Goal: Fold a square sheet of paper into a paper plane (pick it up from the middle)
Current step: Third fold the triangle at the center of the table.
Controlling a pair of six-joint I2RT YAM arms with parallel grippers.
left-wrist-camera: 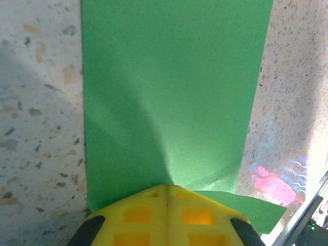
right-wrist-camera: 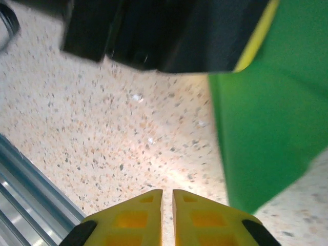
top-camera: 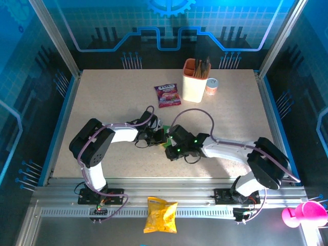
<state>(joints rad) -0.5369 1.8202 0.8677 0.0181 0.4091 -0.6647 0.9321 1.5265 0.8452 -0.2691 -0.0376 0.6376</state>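
Sheet: square sheet of paper (left-wrist-camera: 174, 92), thin, light, floppy; I'd pinch it mid-edge, gently.
L tool: left gripper (left-wrist-camera: 166, 187) clamped on sheet's edge.
R tool: right gripper (right-wrist-camera: 167, 190) narrow slit, empty.

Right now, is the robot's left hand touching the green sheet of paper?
Touching. The left wrist view shows the left hand shut on the near edge of the square sheet of paper, which creases up towards its fingertips.
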